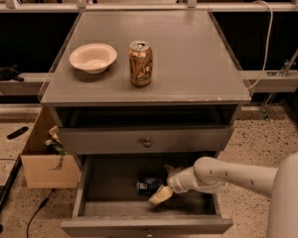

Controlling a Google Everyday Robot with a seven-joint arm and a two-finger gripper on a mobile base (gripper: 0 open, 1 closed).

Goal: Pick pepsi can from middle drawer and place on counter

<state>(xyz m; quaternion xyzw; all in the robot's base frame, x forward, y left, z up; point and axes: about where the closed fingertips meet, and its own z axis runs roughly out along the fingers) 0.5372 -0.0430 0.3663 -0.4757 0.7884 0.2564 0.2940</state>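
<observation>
The pepsi can, small and blue, lies on the floor of the open middle drawer, near its middle. My gripper reaches into the drawer from the right, just right of the can. Its fingers are open, with one pale finger low at the can's right side and the other further back. Nothing is held. The arm's white forearm crosses the drawer's right half. The counter is the grey top of the cabinet above.
A gold-brown can and a pale bowl stand on the counter's left half. A shut drawer front with a brass knob sits above the open drawer. A cardboard box stands on the floor to the left.
</observation>
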